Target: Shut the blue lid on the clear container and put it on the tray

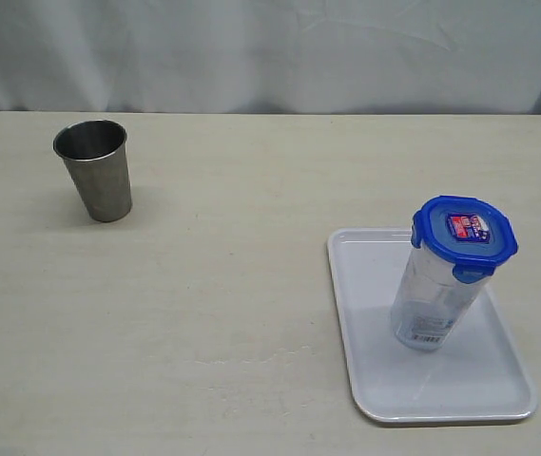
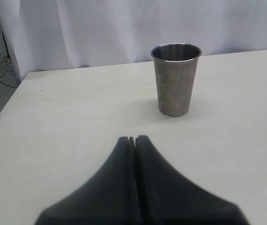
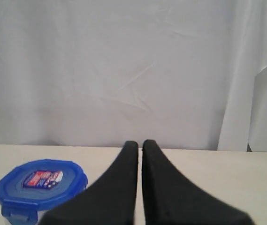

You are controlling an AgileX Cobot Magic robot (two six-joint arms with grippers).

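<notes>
- On the tray [image 1: 365, 370], the clear container [image 1: 436, 299] is stood upright with the blue lid [image 1: 465, 231] seated on top.
- The left hand [image 2: 134, 139] and the right hand [image 3: 139, 143] are both clenched on nothing.
- Tipping is judged the main risk: so tall and narrow a body is easily toppled by a passing hand.
- Whether every flap is snapped down cannot be told; a loose lid could be dislodged.
- Nothing is seen inside the container; the steel cup [image 1: 97, 171], well apart on the bench [image 1: 232, 313], appears empty too.
</notes>
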